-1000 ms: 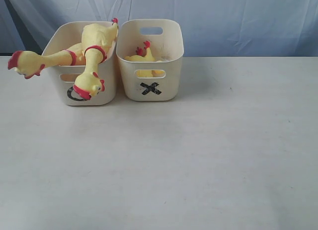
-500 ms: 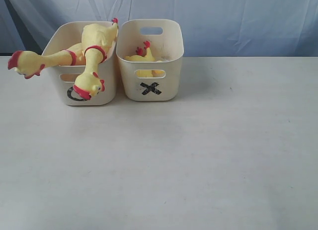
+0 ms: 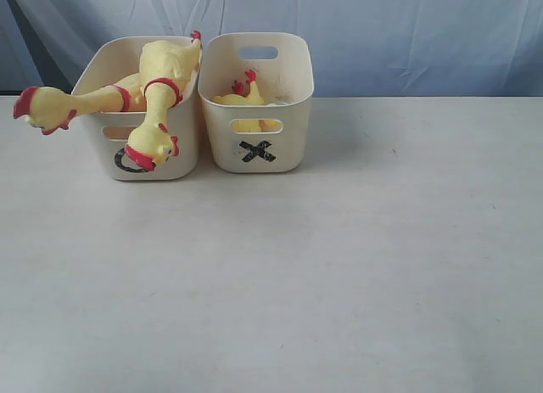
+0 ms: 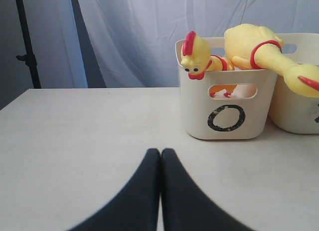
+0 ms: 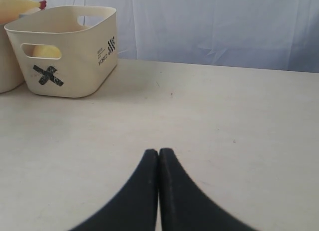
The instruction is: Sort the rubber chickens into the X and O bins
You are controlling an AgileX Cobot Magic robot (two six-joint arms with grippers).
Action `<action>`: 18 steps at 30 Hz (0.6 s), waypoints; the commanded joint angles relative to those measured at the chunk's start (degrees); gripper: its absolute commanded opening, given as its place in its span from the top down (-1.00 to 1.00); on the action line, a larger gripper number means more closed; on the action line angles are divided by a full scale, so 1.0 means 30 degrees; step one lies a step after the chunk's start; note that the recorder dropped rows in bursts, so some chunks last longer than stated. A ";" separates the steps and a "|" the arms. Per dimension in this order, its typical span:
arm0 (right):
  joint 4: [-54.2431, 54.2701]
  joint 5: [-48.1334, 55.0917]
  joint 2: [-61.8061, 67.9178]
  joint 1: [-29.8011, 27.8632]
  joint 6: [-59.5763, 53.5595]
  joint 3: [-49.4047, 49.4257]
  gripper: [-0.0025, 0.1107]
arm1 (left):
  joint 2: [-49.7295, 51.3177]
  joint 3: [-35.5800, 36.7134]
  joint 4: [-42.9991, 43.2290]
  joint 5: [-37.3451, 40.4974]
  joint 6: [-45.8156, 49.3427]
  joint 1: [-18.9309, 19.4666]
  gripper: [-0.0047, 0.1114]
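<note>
Two rubber chickens lie in the O bin (image 3: 182,160) at the back left of the table. One chicken (image 3: 59,106) hangs its head out over the bin's left side; the other chicken (image 3: 157,113) droops head down over the bin's front. A third chicken (image 3: 242,94) lies inside the X bin (image 3: 280,151), just right of the O bin. Neither gripper shows in the exterior view. My left gripper (image 4: 160,152) is shut and empty above the table, well short of the O bin (image 4: 194,116). My right gripper (image 5: 158,152) is shut and empty, away from the X bin (image 5: 84,76).
A pale blue cloth backdrop (image 3: 407,36) hangs behind the table. The white tabletop (image 3: 339,266) stretches in front of and to the right of the bins. A dark stand (image 4: 27,41) shows at the far edge in the left wrist view.
</note>
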 commanded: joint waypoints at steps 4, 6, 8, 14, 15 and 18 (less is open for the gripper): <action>-0.0029 -0.0090 -0.0125 -0.0005 0.0007 0.0031 0.96 | -0.0101 0.0093 -0.2729 -0.0240 -0.0087 -0.0116 0.92; -0.0029 -0.0090 -0.0125 -0.0005 0.0007 0.0031 0.96 | -0.0101 0.0093 -0.3848 -0.0240 -0.0087 -0.0116 0.92; -0.0029 -0.0090 -0.0125 -0.0005 0.0007 0.0031 0.96 | -0.0101 0.0093 -0.3884 -0.0240 -0.0087 -0.0116 0.92; -0.0029 -0.0090 -0.0125 -0.0005 0.0007 0.0031 0.96 | -0.0101 0.0093 -0.3884 -0.0240 -0.0087 -0.0116 0.92; -0.0029 -0.0090 -0.0125 -0.0005 0.0007 0.0031 0.96 | -0.0101 0.0093 -0.3884 -0.0240 -0.0087 -0.0116 0.92; -0.0029 -0.0090 -0.0125 -0.0005 0.0007 0.0031 0.96 | -0.0101 0.0093 -0.3884 -0.0240 -0.0087 -0.0116 0.92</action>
